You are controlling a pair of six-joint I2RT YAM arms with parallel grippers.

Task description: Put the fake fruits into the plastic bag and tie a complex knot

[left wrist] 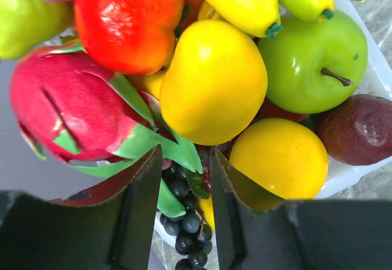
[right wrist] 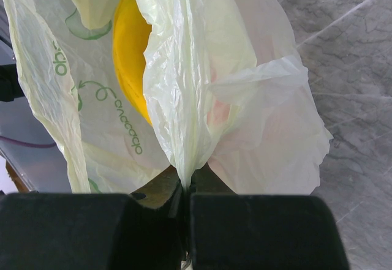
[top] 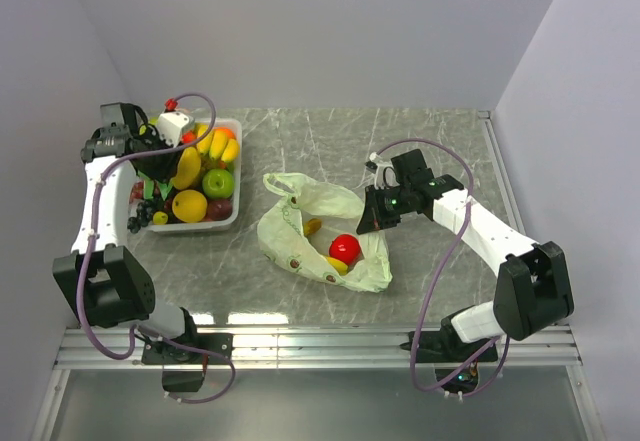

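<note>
The right end effector (right wrist: 185, 189) pinches the rim of the plastic bag (top: 288, 243) lying on the surface (top: 430, 151). The left end effector (left wrist: 185, 163), partly open and gripping nothing, hovers over the fake fruits (left wrist: 214, 80) in the tray (left wrist: 355, 175).

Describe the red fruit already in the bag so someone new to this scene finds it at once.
On the marbled table, find the pale-green plastic bag lying in the middle. In its open mouth sits a round glossy red fruit. It is the only red piece in there; beside it lie only yellow fruits.
</note>
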